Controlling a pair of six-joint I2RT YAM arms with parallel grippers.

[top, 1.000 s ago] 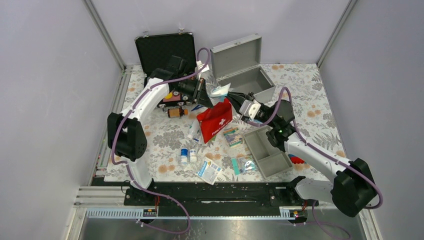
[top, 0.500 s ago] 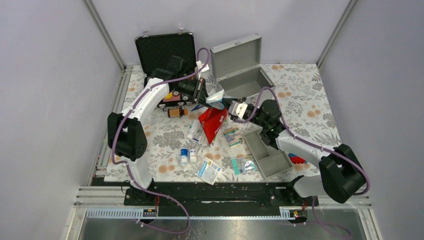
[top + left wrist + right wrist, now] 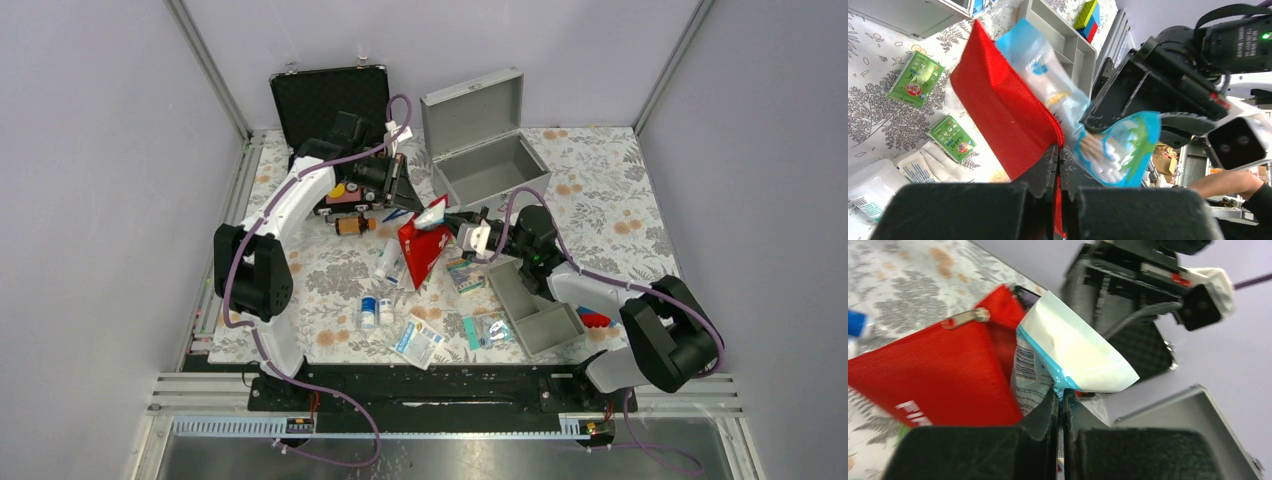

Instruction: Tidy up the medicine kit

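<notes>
Upper left of the overhead view, the black case (image 3: 330, 100) stood open, no part of this job. Just right of it, the left gripper (image 3: 1058, 150) had its jaws pinched tight on the zip edge of the red pouch (image 3: 425, 248), holding it up on end at mid-frame. At the pouch's mouth sat the packet of cotton swabs (image 3: 432, 211), though whether it was in or just out could not be told. The right gripper (image 3: 1062, 392) was clamped shut on its sealed edge from the right.

Further right, upper centre, the medicine kit (image 3: 470, 105) sat with its lid up and looked bare inside. Its grey tray (image 3: 545, 320) lay apart, lower right of centre, with nothing visible in its compartments. Early days, by my reckoning: small bottles (image 3: 375, 312), sachets (image 3: 418, 340) and green packets (image 3: 465, 272) lay scattered over the lower middle of the table (image 3: 620, 200), all yet to be sorted.
</notes>
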